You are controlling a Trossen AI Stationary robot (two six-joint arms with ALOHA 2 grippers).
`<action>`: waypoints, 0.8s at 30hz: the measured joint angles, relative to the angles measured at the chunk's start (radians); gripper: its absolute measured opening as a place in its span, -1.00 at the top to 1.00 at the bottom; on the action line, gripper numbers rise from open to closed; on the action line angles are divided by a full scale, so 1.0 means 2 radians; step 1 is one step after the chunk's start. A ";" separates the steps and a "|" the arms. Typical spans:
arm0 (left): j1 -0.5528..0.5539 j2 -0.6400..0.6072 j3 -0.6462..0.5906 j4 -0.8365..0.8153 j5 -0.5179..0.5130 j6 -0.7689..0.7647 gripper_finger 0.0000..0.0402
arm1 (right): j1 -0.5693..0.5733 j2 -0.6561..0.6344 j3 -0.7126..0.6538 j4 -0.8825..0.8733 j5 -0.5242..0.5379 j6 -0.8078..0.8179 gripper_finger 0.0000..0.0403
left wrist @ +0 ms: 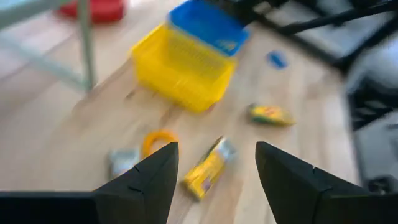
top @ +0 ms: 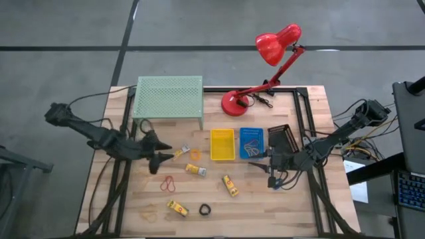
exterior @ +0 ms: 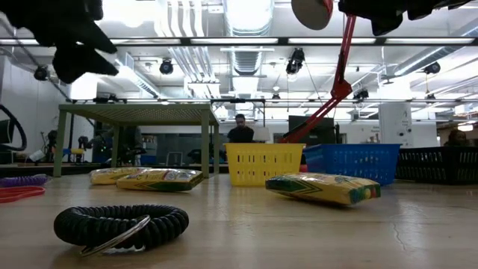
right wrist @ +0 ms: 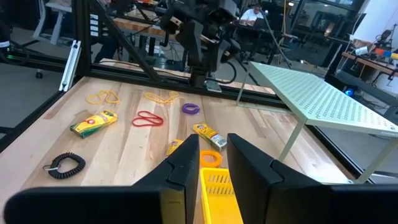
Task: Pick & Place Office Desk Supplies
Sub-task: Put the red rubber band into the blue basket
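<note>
Over the table's left part my left gripper (top: 167, 155) (left wrist: 216, 149) hovers open and holds nothing. Below it on the wood lie a yellow packet (left wrist: 208, 168), an orange ring (left wrist: 158, 142) and a small silvery packet (left wrist: 124, 163). My right gripper (top: 260, 158) (right wrist: 212, 146) hangs above the blue basket's (top: 251, 143) near side, pointing toward the table's left; its fingers stand a narrow gap apart with nothing between them. More supplies lie flat on the wood: yellow packets (top: 230, 185) (top: 177, 208), a red rubber band (top: 169, 184), a black coil ring (top: 205, 210) and a purple ring (right wrist: 190, 108).
A yellow basket (top: 222, 144), the blue basket and a black basket (top: 282, 137) stand in a row at mid-table. A pale green mesh shelf (top: 168, 97) stands at the far left and a red desk lamp (top: 265, 73) at the far middle. Yellow rubber bands (top: 149, 212) lie near the front.
</note>
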 joint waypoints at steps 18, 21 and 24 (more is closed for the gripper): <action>0.000 0.291 0.158 -0.279 0.249 -0.294 -0.09 | 0.000 0.000 0.000 0.000 0.000 0.000 0.56; -0.001 0.309 0.146 -0.234 0.264 -0.297 -0.09 | 0.000 0.000 0.000 0.000 0.000 0.000 0.56; -0.001 0.329 0.137 -0.191 0.269 -0.295 -0.09 | 0.000 0.000 0.000 0.000 0.000 0.000 0.59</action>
